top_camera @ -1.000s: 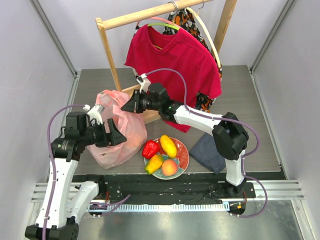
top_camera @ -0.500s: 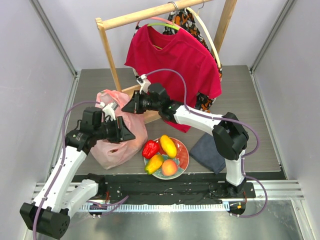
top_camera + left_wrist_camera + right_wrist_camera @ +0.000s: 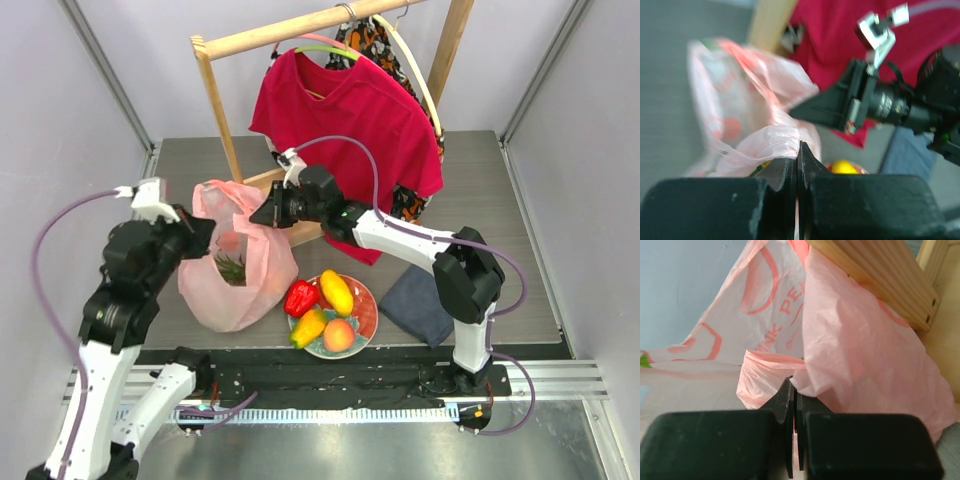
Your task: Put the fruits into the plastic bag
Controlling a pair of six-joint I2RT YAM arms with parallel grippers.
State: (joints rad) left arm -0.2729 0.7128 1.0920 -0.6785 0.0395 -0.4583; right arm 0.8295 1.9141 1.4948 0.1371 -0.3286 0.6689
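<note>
Left fingers (image 3: 780,177) newly clamped on plastic bag (image 3: 250,270), four fruits (image 3: 338,293) on plate (image 3: 368,312)

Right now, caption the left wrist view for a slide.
Left hand pinches the plastic bag; right hand grips its far side.

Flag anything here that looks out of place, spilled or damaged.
Nothing stands out. The plastic bag is crumpled but whole, pinched at its rim by the left gripper and the right gripper, with a pineapple showing its green top inside. Four fruits lie on the plate, none spilled onto the table.
</note>
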